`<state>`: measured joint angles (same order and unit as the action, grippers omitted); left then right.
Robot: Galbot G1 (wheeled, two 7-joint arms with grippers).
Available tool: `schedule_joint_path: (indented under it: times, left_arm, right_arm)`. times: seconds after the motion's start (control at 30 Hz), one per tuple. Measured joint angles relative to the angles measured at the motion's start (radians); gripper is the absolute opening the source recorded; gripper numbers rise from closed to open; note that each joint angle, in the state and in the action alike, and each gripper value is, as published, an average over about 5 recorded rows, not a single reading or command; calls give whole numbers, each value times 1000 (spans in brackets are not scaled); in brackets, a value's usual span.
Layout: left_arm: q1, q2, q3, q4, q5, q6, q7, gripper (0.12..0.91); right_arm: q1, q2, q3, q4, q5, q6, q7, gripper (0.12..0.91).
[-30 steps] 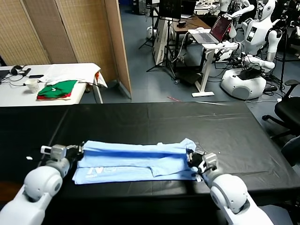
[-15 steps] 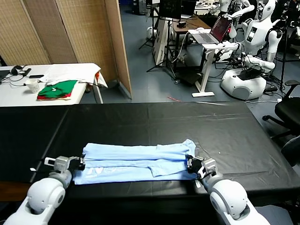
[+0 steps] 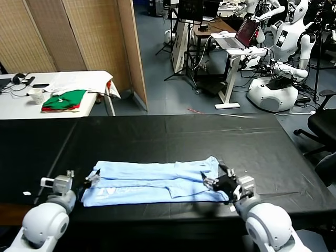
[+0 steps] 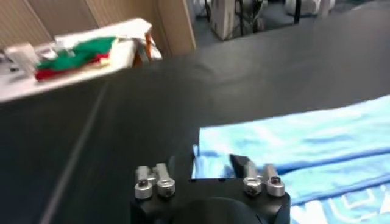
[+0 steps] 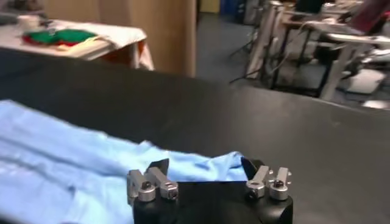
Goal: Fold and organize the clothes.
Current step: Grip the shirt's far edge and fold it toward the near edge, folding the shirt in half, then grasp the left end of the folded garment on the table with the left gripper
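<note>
We see the thin pale sky-blue T-shirt (image 3: pixel 155 181) lying folded long on the black counter (image 3: pixel 173 134). Our left tool (image 3: pixel 90 179) and right tool (image 3: pixel 215 177) are released, wide apart, at its two ends.

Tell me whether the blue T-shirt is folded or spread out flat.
Folded. The T-shirt lies as a long narrow band on the black table, its layers overlapping lengthwise, with no sleeves sticking out.

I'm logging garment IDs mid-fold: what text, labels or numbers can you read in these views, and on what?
White lettering on the near fold of the pale blue T-shirt, toward the robot's left: there, but too blurred and partly folded to read.
Laptop screen on the far desk: too small to read.
Green-and-red folded garments on the side table: a white mark, unreadable.
Nothing else legible.
</note>
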<state>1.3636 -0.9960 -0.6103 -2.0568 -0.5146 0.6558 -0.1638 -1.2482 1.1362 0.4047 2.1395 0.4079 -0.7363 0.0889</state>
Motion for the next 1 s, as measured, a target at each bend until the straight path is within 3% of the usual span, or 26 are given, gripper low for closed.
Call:
schedule_joint_path:
  times: [0.23,0.47,0.8,0.9,1.0]
  left_arm:
    - [-93,-13,22,99,-147,-3,0,907]
    - [-129,-21,34,184,-160,-16,31,907]
    - [-154,-30,52,228,-157,-18,39,899]
    - [-155,-35,54,235,-142,-15,37,821]
    - [-150,-39,54,237,-127,-15,35,652]
  right_arm:
    - [66,50,-19,-115,-38,7,13,907]
    - [113,79,-45,-205,-41,39,11,892]
    - [155,112,-55,-269,-56,48,10,737]
    - [151,113,-50,-271,-61,55,9,639]
    - [147,114,-47,-277,-65,64,9,477]
